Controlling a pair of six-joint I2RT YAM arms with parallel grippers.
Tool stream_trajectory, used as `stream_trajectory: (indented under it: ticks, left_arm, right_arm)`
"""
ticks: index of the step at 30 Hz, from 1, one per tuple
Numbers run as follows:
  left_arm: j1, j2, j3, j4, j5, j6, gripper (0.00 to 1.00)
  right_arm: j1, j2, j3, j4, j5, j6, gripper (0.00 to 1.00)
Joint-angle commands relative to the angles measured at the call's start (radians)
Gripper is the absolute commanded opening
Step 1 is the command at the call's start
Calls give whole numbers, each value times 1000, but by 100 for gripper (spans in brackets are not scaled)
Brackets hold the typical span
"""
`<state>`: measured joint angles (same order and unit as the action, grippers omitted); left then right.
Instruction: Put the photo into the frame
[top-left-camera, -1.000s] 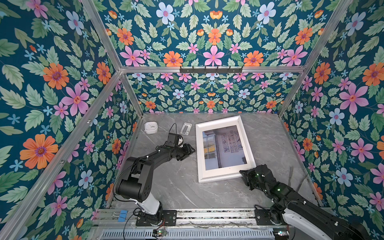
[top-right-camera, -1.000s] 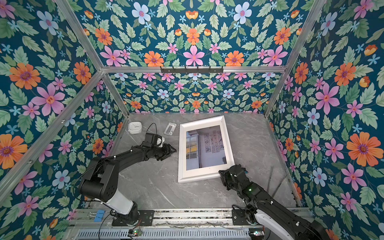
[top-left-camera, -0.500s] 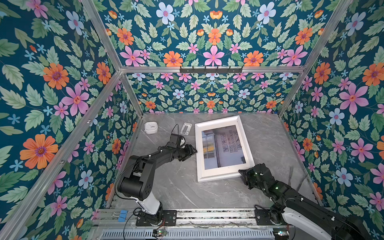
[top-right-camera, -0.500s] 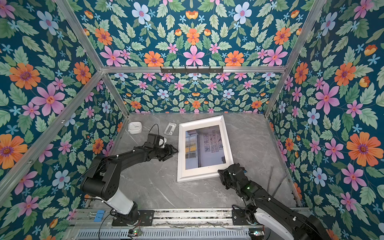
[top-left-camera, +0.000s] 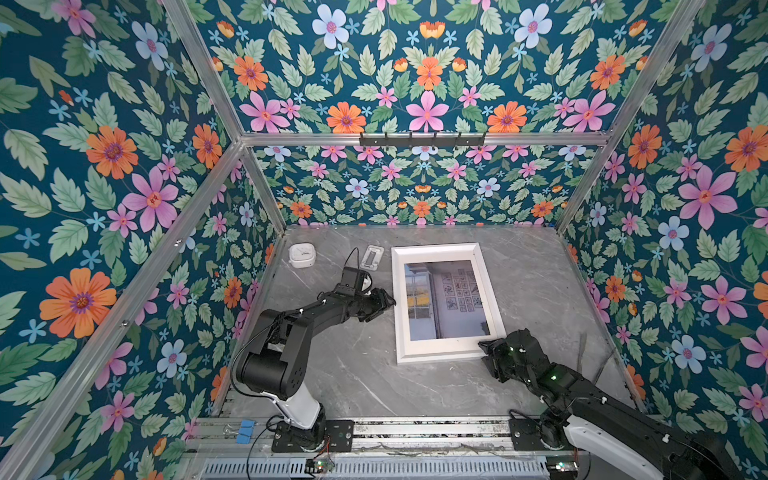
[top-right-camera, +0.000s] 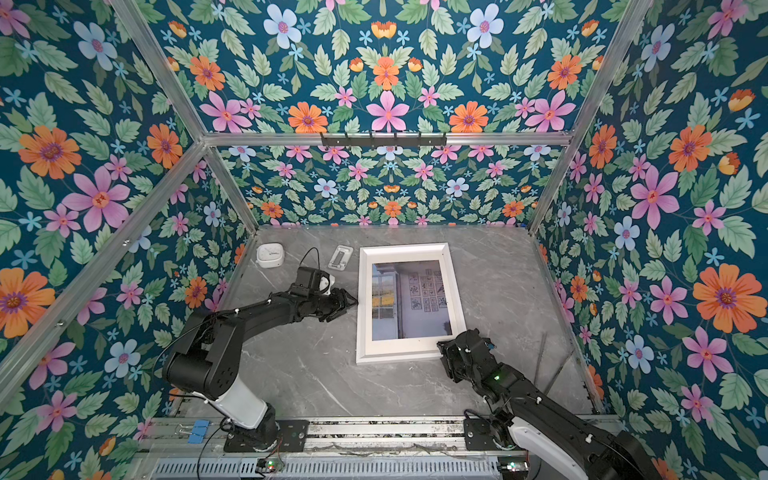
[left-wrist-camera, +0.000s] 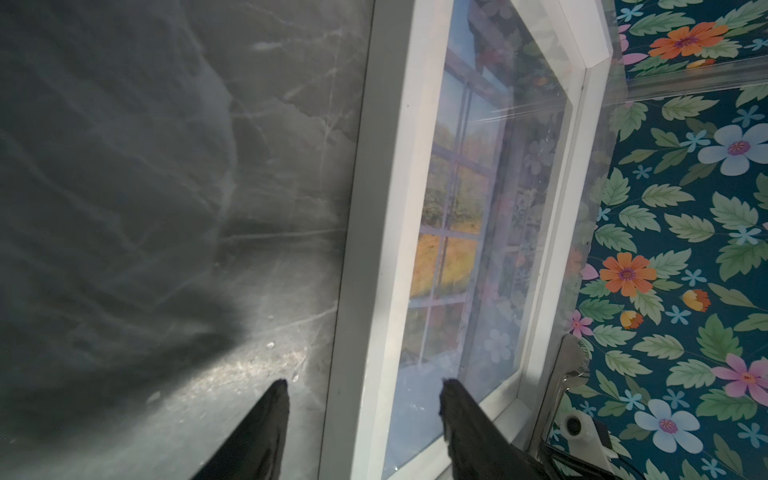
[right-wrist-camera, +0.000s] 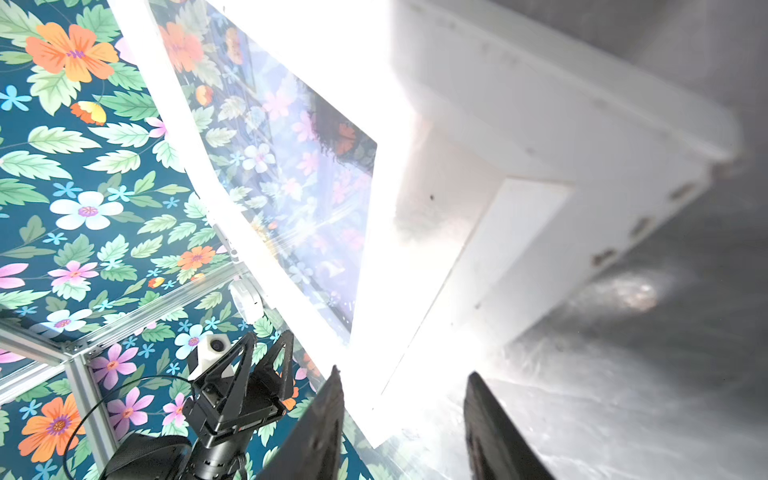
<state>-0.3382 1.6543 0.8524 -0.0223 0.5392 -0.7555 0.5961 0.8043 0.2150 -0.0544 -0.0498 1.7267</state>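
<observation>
The frame (top-left-camera: 440, 352) lies flat and face up near the middle of the grey table (top-left-camera: 353, 374), and the photo (top-left-camera: 446, 303) shows inside its opening, square to the white rim and under a glossy sheet that mirrors the flowered walls. From that I judge the photo is seated, with little left beyond drawing the arms clear. The left gripper (top-left-camera: 388, 302) sits low at the middle of the frame's left long side. In the left wrist view its jaws stand apart with the rim between them, one fingertip (left-wrist-camera: 270, 415) over the table and the other over the glazing, neither plainly pressing the wood, a stance suited to steadying or nudging that side rather than carrying it. The right gripper (top-left-camera: 485, 348) is at the near right corner, and in the right wrist view its jaws likewise stand apart on either side of the corner, with a gap showing, so it holds nothing. Working from opposite sides lets the arms square the frame without covering the picture, I judge. A small white device (top-left-camera: 302, 254) and a flat clear piece (top-left-camera: 372, 257) lie at the back left, off the frame
</observation>
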Motion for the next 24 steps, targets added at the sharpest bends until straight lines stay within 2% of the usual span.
stream_trajectory:
  ticks: [1, 5, 10, 15, 21, 24]
  left_arm:
    - [0, 4, 2, 16, -4, -1, 62]
    - [-1, 2, 0, 12, -6, 1, 61]
    - [-8, 7, 5, -23, -7, 23, 62]
    - [-23, 7, 24, -94, -34, 65, 62]
    - [-43, -1, 7, -109, -45, 65, 62]
    - [-51, -11, -11, -96, -46, 55, 63]
  right_arm:
    - [1, 1, 11, 3, 0, -2, 48]
    - [1, -19, 65, -70, 17, -79, 50]
    - [-17, -38, 138, -146, 38, -225, 65]
    - [-21, -12, 255, -280, 135, -487, 87]
    - [-56, 94, 393, -401, 245, -792, 95]
    - [-155, 175, 412, -386, 183, -875, 99]
